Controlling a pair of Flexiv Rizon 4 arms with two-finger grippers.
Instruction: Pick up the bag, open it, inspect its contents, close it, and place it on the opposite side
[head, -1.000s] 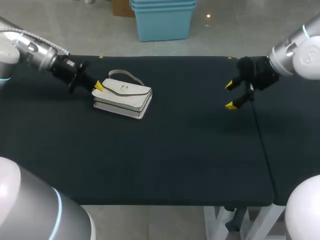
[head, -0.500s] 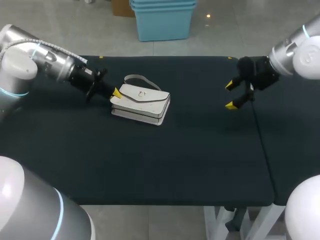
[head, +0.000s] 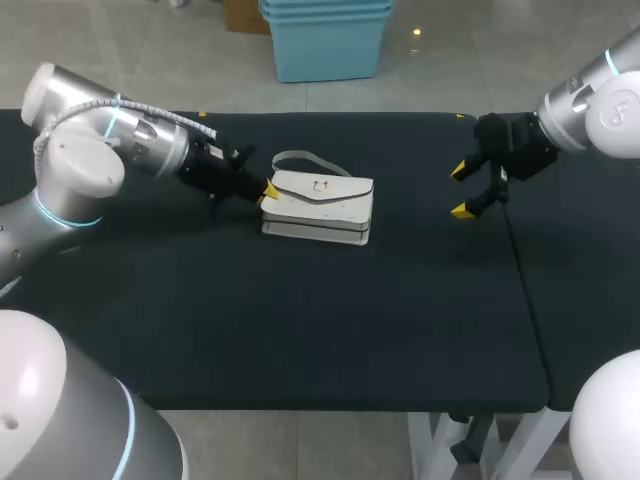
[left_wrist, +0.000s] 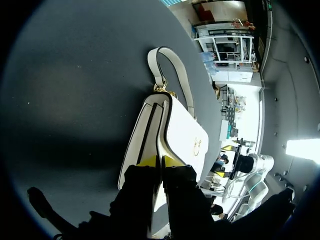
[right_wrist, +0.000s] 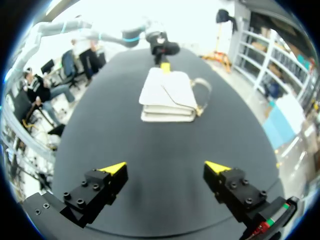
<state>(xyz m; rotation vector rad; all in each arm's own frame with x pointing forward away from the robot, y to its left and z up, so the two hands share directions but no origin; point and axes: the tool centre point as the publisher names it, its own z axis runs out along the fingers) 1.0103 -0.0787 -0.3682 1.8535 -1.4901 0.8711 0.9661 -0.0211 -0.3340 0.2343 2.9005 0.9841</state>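
Sliding step, I reckon: my left gripper (head: 268, 190) is clamped on the end of the bag (head: 322, 203), flat & closed mid table (head: 300, 320), right gripper (head: 462, 190) spread wide, well off, so next needs a bit more slide along the table, then left letting go, w/ right coming in to open it.

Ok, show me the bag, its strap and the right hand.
bag (head: 322, 190): head view, on the top flap.
strap (head: 300, 156): head view, on the loop at the bag's far side.
right hand (right_wrist: 165, 167): right wrist view, midway between its two yellow fingertips.
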